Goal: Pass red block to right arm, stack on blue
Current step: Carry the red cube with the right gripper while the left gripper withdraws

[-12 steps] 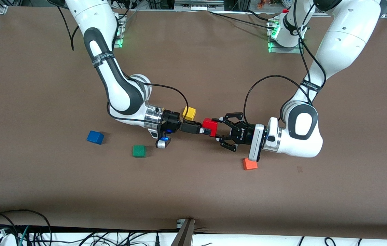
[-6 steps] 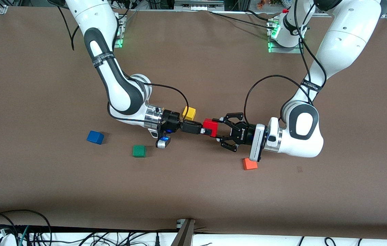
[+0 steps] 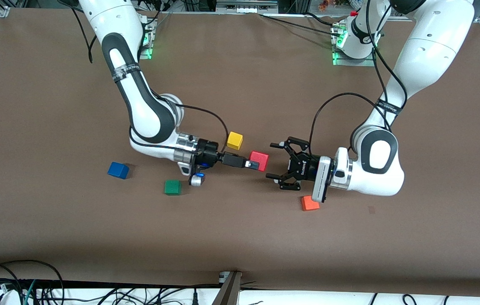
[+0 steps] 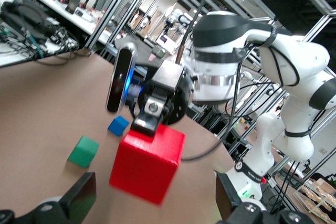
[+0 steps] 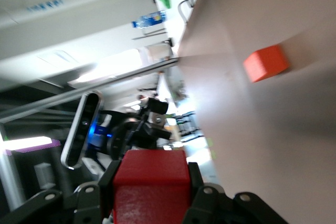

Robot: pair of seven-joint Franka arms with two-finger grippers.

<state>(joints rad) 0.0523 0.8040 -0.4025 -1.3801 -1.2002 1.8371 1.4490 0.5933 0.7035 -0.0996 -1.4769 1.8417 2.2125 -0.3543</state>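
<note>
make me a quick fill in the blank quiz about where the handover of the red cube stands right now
1. The red block is clamped in the ____ gripper.
2. The left gripper has its fingers ____, apart from the block.
3. On the blue cube there is ____ stacked.
4. The cube partly under the left arm's wrist is ____.

Missing words: right; open; nothing; orange

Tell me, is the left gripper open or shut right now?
Open. The left gripper has its fingers spread with a gap to the red block, which the right gripper alone holds.
</note>
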